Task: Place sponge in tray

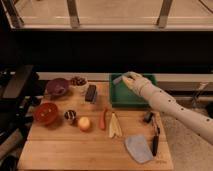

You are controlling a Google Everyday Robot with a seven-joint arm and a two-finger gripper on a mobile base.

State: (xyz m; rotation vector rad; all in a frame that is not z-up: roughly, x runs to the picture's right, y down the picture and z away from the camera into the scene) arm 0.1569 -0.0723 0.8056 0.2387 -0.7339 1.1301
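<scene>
The sponge (118, 79) is a small blue-grey block at the tip of my gripper (124, 78). The gripper is partly open, above the back left corner of the green tray (120, 98). The tray stands at the back right of the wooden table, and its inside looks bare. My white arm (165, 102) reaches in from the right, across the tray's right side.
A dark block (90, 93), a purple bowl (57, 87) and a small bowl of dark pieces (78, 81) lie left of the tray. A red bowl (46, 112), an orange fruit (84, 123), a red chili (104, 119), a grey cloth (138, 148) and a black utensil (155, 140) lie nearer the front.
</scene>
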